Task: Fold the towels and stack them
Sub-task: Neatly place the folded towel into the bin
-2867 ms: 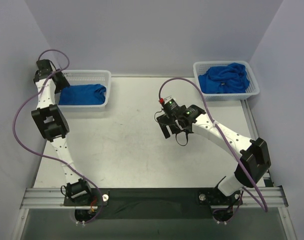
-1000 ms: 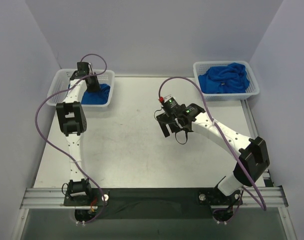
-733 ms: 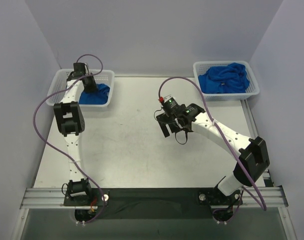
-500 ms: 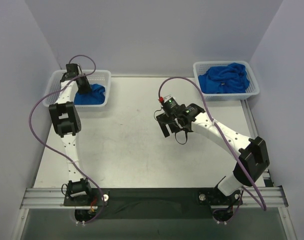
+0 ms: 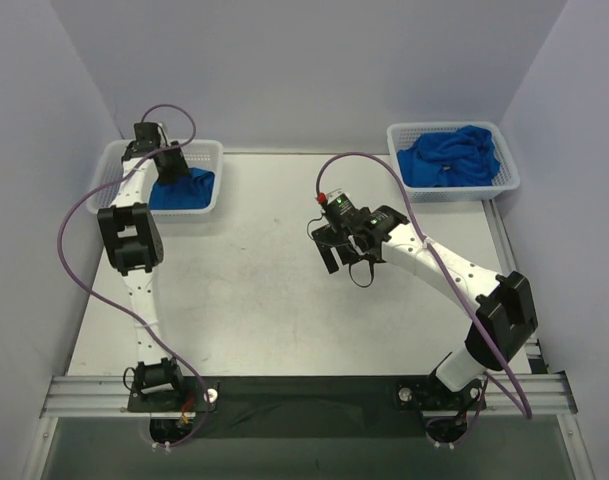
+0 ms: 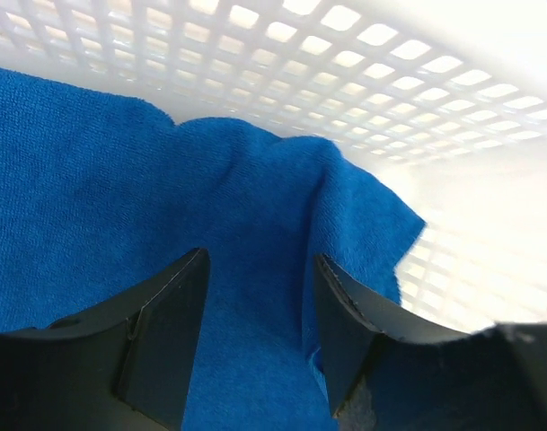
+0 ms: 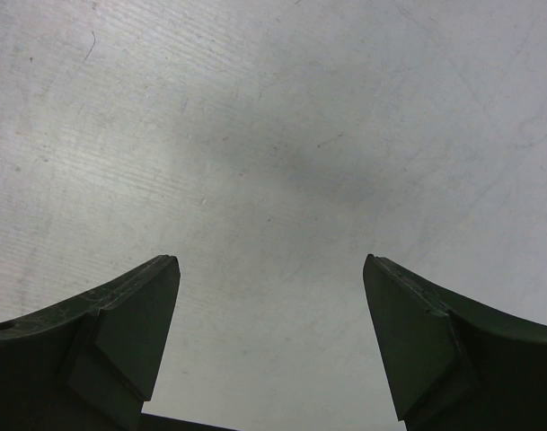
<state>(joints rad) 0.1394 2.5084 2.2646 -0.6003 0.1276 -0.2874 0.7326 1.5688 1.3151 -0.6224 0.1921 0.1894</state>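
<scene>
When you look from above, soft towels (image 5: 449, 155) fill the right basket (image 5: 511, 172); a folded towel (image 5: 189, 190) sits in the left basket (image 5: 212, 150). Left wrist: the left gripper (image 6: 260, 260) has its jaws apart over it. It looks light and floppy, so pinch an edge. Right wrist: the right gripper (image 7: 269, 265) has its jaws wide apart above the table (image 7: 273, 135).

From above, the left gripper (image 5: 170, 170) is too small to show its fingers, and its arm covers part of the towel (image 5: 192, 190) in the left basket (image 5: 210, 150). At the left wrist, that towel runs off the left and bottom edges, and the basket's right wall is washed out to white. How many towels make up the heap (image 5: 449, 155) in the right basket (image 5: 508, 165) cannot be told. The right gripper (image 7: 271, 269) is cut off at the bottom edge of its own view.
</scene>
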